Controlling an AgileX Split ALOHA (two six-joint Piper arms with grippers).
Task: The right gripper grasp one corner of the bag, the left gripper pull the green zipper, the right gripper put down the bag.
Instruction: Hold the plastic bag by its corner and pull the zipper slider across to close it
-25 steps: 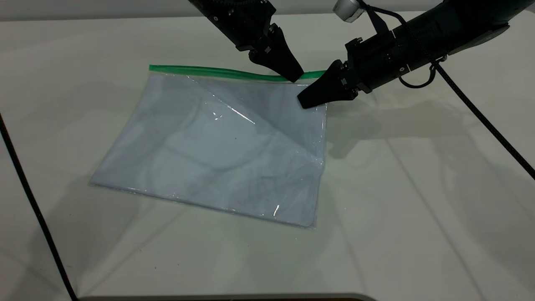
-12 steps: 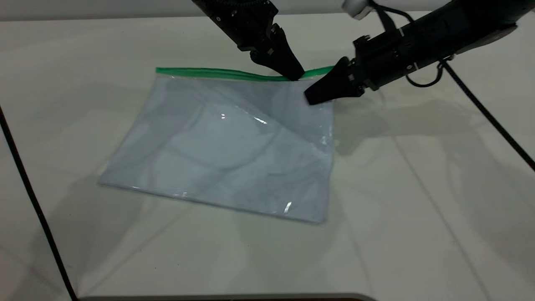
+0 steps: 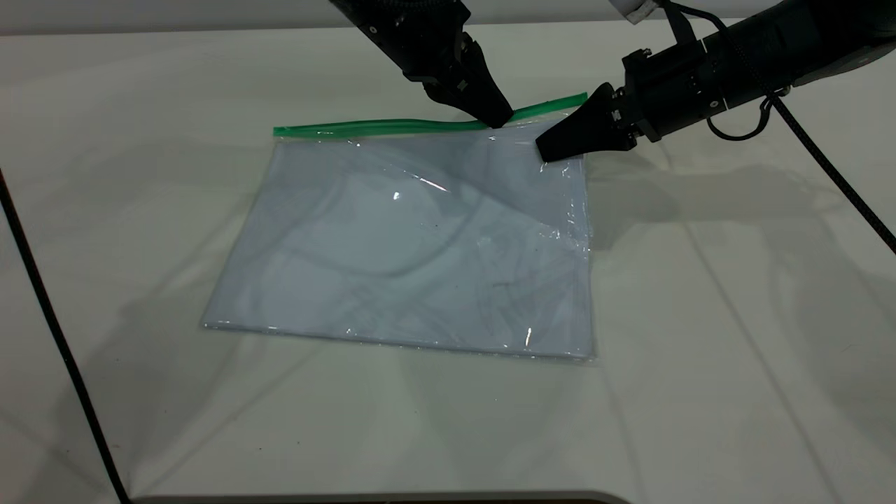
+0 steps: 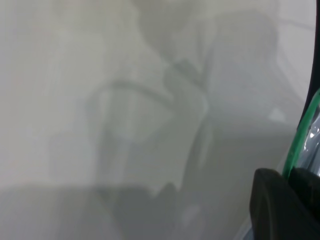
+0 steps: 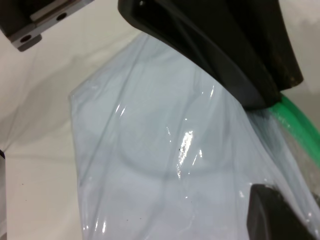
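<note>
Clear bag [image 3: 420, 245] with its far side held above the white tabletop [image 3: 700, 350], green zipper [image 3: 392, 127] along its far edge. Left tool [image 3: 495, 119] pinched on the zipper toward its right end. Right tool [image 3: 549, 150] clamped on the bag's far-right corner.

White table [image 3: 700, 336], surface faintly creased. Soft shadows fall across it. Pale wall strip [image 3: 175, 14] beyond the far edge.
</note>
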